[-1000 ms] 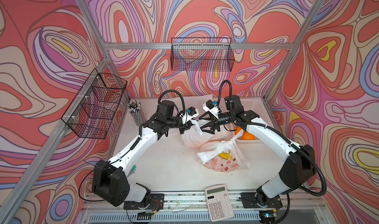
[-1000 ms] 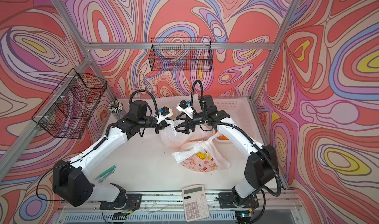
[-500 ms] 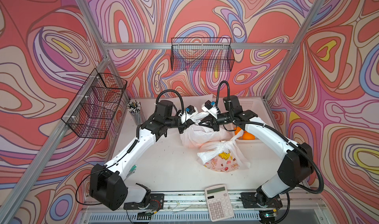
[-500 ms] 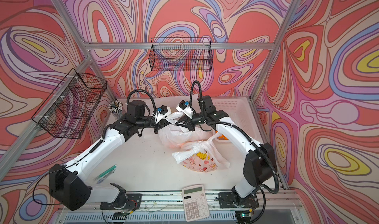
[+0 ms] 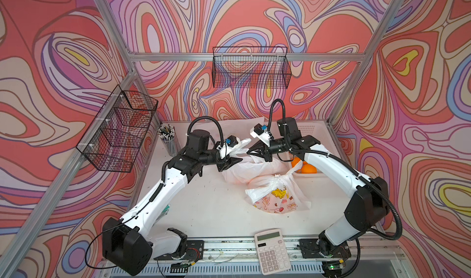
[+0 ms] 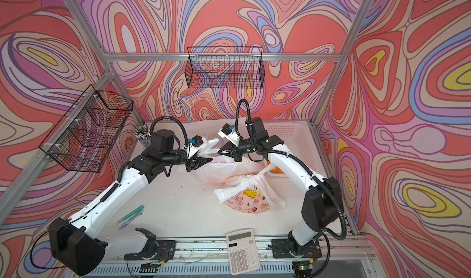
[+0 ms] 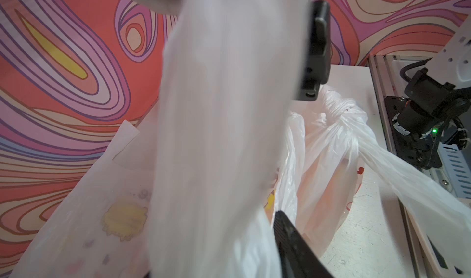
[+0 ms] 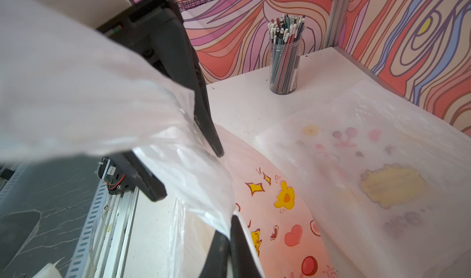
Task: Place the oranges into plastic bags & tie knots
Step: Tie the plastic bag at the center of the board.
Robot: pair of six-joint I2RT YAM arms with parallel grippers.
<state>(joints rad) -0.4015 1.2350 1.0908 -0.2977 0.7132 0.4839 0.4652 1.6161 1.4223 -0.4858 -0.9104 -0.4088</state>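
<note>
Pinching the thin crinkled handle film (image 8: 178,182) of the untied bag (image 5: 252,169) with my right tool (image 5: 251,150), jaws pressed together on it. My left tool (image 5: 235,160) faces it just beside, spread. The same film band hangs across the gap between its black fingers (image 7: 314,47), not clamped.

Untied bag: translucent white, slumped soft on the desk (image 5: 204,208) mid-back, orange tint showing through the wall.

Tied bag (image 5: 277,197): sits just in front of it and touching, rounded, with bunny and yellow print. Its knot (image 5: 276,178) is a twisted white bunch with ends sticking out.

Loose oranges (image 5: 304,168): in the white perforated basket (image 5: 311,131) at the right rear, beside my right arm.

Spare bags (image 8: 382,174): lying flat along the back edge.

Room: bare desk left of and in front of the bags. Pencil cup (image 5: 169,141) in the back-left corner, calculator (image 5: 271,251) on the front rail.
</note>
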